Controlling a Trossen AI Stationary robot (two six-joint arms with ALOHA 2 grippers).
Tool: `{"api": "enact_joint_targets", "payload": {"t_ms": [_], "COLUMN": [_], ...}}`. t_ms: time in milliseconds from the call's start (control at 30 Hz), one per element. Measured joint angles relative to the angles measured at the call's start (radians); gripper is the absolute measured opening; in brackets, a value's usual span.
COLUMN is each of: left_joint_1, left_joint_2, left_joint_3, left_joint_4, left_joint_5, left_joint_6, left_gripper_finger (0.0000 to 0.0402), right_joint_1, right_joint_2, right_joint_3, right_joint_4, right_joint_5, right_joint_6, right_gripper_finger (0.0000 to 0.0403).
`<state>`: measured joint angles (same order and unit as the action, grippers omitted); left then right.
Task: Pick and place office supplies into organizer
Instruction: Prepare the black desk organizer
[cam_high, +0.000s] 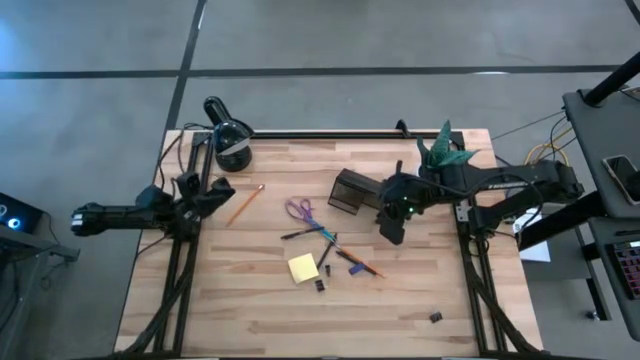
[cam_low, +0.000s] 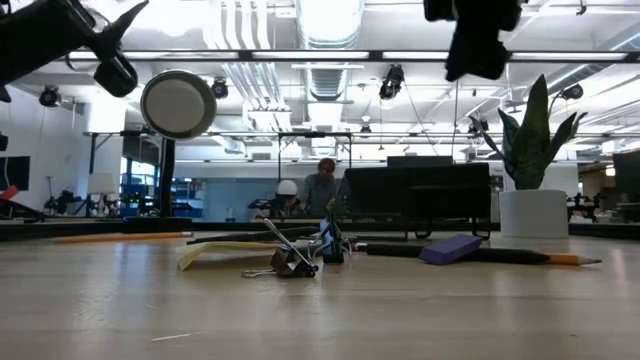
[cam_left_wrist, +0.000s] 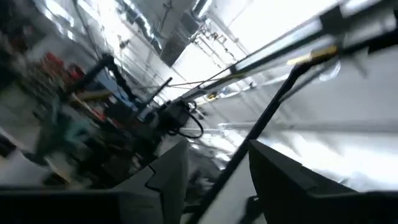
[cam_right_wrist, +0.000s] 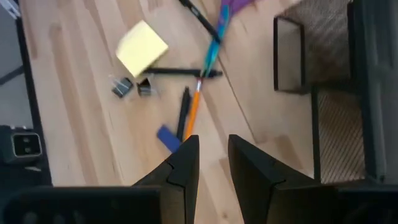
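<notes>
We saw the right gripper (cam_right_wrist: 213, 158) with fingers slightly parted and empty, above the table (cam_high: 250, 310); the organizer (cam_high: 352, 190) lay just beside it, supplies below: sticky-note pad (cam_right_wrist: 142, 48), orange pencil (cam_right_wrist: 193, 106), binder clips (cam_right_wrist: 132, 86). The left gripper (cam_high: 215, 193) hung spread, far off.

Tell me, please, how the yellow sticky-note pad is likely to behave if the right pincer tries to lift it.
The sticky-note pad lies flat on the table, so its edges probably offer little purchase. In the low view one edge looks slightly raised, hinting at floppy top sheets. It is likely light and may slide when nudged.
</notes>
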<state>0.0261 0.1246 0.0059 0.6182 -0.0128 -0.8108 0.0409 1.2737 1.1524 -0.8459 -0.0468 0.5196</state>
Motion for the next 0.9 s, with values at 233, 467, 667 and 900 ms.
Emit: {"api": "enact_joint_targets", "payload": {"t_ms": [233,467,667,900], "left_joint_1": [-0.001,-0.001,0.0,0.0], "left_joint_2": [-0.001,0.0,0.006,0.051], "left_joint_3": [0.001,0.002,0.002,0.002], "left_joint_4": [0.007,0.002,-0.002,-0.008], "left_joint_5": [-0.038,-0.049,-0.048,-0.048], "left_joint_6": [-0.042,-0.043,-0.045,-0.041], "left_gripper_finger": [0.015,0.015,0.015,0.015], "right_joint_1": [-0.001,-0.002,0.031,0.091], "right_joint_2": [0.007,0.035,0.087,0.182], "right_joint_3": [0.051,0.016,-0.061,-0.081], "right_joint_4": [0.026,0.014,0.015,-0.01], "right_joint_5": [0.151,0.175,0.05,0.049], "right_joint_6": [0.137,0.295,0.314,0.277], "right_gripper_finger": [0.0079,0.0079,0.008,0.012]}}
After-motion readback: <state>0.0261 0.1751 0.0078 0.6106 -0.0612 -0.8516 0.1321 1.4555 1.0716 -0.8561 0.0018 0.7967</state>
